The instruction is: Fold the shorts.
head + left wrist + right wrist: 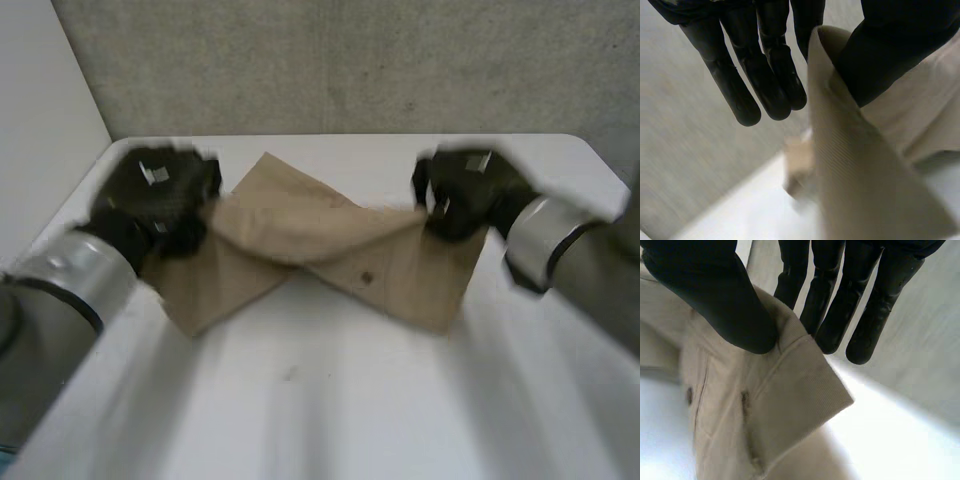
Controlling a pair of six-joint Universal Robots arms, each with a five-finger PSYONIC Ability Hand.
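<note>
Tan shorts (330, 255) hang stretched between my two hands above the white table (330, 400), sagging in the middle with their lower corners on the tabletop. My left hand (155, 200) pinches the shorts' left end; in its wrist view the thumb (890, 45) presses the cloth edge (840, 140) against the fingers (770, 75). My right hand (465, 190) pinches the right end; there the thumb (725, 300) clamps the waistband corner (800, 385) against the fingers (840, 305). A button (367, 277) shows on the front.
A grey wall (350, 60) rises behind the table's far edge. The table's left edge (70, 200) lies just beyond my left hand. Bare tabletop stretches in front of the shorts.
</note>
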